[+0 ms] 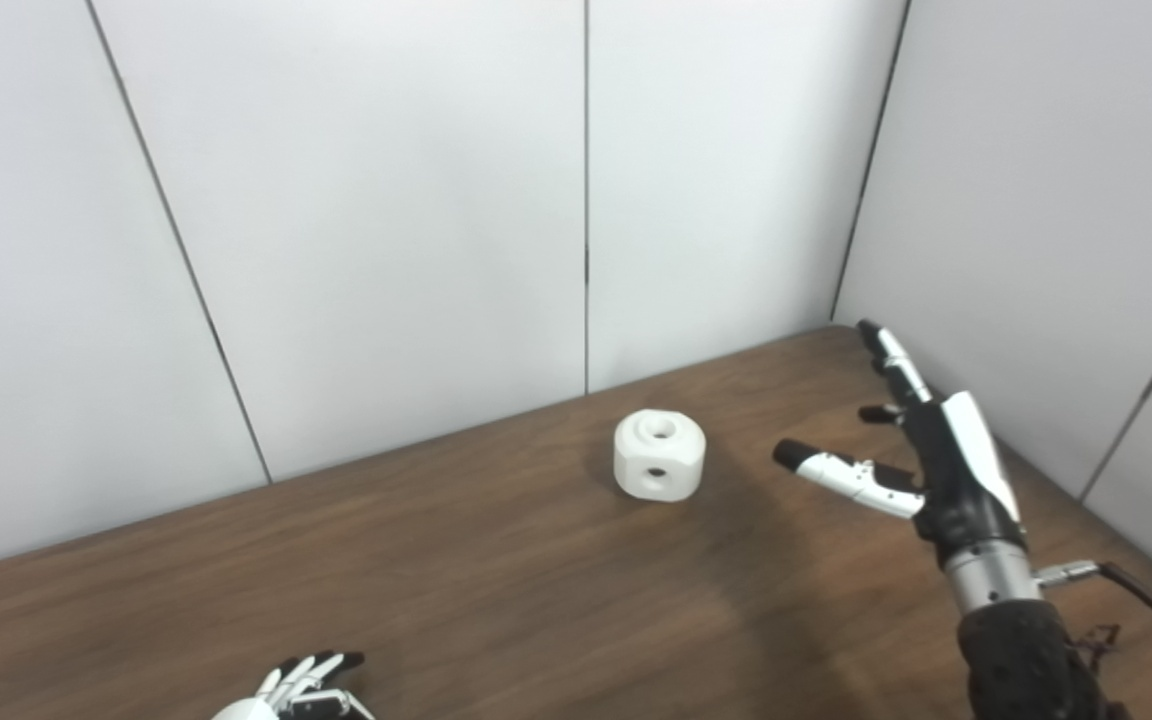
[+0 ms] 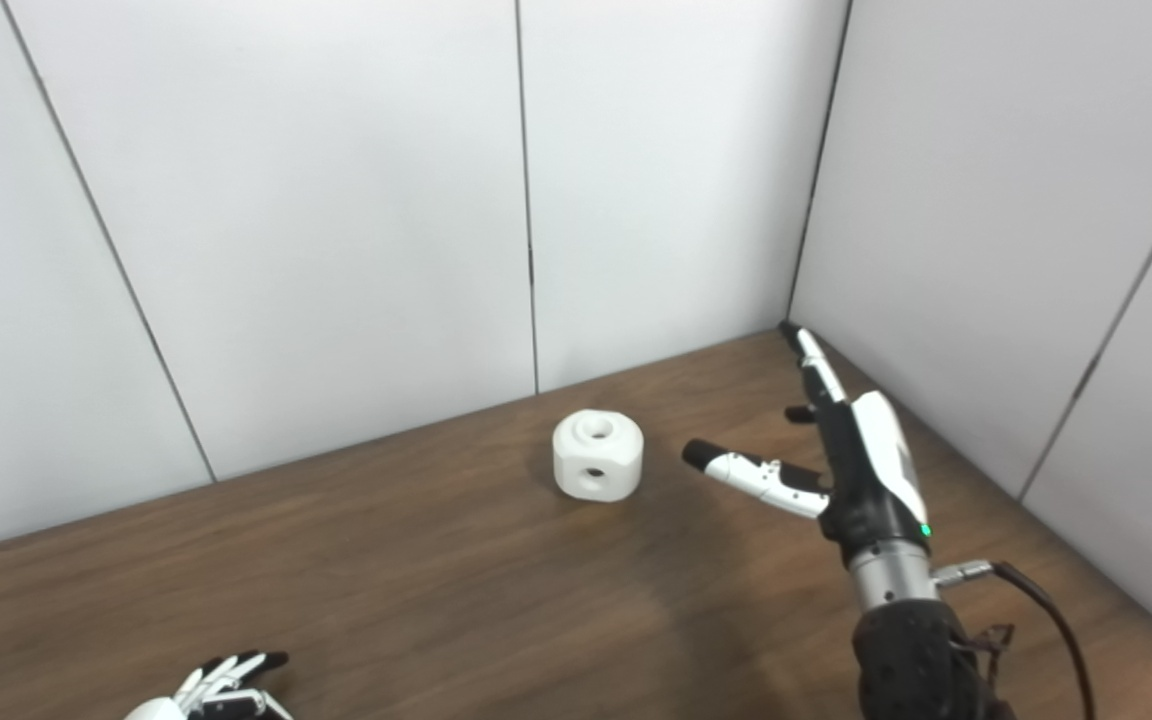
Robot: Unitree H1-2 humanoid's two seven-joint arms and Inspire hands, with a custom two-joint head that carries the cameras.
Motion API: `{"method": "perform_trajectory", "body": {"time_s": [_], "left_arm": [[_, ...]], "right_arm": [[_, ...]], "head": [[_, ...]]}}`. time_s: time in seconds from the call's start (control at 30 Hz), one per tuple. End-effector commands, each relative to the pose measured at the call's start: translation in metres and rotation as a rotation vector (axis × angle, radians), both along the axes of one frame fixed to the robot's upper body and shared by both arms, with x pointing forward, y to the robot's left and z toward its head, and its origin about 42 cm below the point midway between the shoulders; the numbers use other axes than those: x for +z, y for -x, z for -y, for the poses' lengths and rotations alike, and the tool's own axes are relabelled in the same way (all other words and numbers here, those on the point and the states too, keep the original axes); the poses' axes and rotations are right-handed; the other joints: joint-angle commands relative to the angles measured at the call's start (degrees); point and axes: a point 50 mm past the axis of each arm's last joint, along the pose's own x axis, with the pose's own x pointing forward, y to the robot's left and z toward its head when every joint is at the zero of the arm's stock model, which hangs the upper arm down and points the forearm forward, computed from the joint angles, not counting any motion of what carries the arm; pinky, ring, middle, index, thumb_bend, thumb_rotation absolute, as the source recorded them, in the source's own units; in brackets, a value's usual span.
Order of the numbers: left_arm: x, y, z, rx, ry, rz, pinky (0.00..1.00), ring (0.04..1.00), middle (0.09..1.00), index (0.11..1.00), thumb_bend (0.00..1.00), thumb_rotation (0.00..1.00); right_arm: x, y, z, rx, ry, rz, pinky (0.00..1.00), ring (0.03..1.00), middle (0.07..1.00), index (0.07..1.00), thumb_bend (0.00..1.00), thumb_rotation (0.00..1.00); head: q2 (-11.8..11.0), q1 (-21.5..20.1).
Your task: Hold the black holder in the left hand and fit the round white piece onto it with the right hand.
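**Right hand open beside the white piece, left hand low at the frame edge**

The chunky round white plastic piece (image 1: 659, 455), with a hole in its top face and another in its near side, is sitting upright on the dark brown wood-grain worktop (image 1: 456, 590), toward the far edge where the worktop is meeting the pale grey wall panels (image 1: 386, 220). Nothing is touching it.

The black-and-white right hand (image 1: 921, 465) is hovering to the right of the piece, near it but apart from it. Its fingers (image 1: 891, 355) are stretching out straight toward the back corner, and its thumb (image 1: 836, 470) is pointing leftward at the piece; the hand is spread wide and is holding nothing. A black cable (image 1: 1151, 610) is running from its silver wrist toward the lower right.

The white left hand (image 2: 221, 690) is only just showing at the bottom edge, well apart from the piece. Its black-tipped fingers (image 1: 321, 667) are lying loosely apart and are gripping nothing that can be seen; most of the hand is cut off by the frame.

No black holder is showing in either view.
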Motion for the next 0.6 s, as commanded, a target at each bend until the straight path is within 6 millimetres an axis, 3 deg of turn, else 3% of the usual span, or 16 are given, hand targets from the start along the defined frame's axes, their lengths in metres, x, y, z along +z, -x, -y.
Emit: {"method": "perform_trajectory", "body": {"time_s": [0.0,0.27,0.57], "left_arm": [[0.004,-0.006,-0.01,-0.001,-0.035,0.006,1.0,0.959,0.903,0.481,0.51,0.05],[0.006,-0.003,-0.014,-0.007,-0.029,0.007,1.0,0.95,0.901,0.481,0.51,0.05],[0.003,0.0,-0.016,-0.004,-0.014,0.01,1.0,0.938,0.895,0.481,0.51,0.05]], "right_arm": [[0.015,-0.009,0.005,-0.005,0.074,0.012,0.81,0.989,0.997,0.975,1.0,0.63],[-0.001,-0.043,0.013,-0.002,0.194,-0.187,0.74,0.992,0.999,0.954,1.0,0.66],[-0.028,-0.075,0.012,0.065,0.211,-0.343,0.8,1.0,1.0,0.933,1.0,0.62]], "head": [[0.12,-0.1],[0.11,0.08],[-0.86,-0.01]]}}
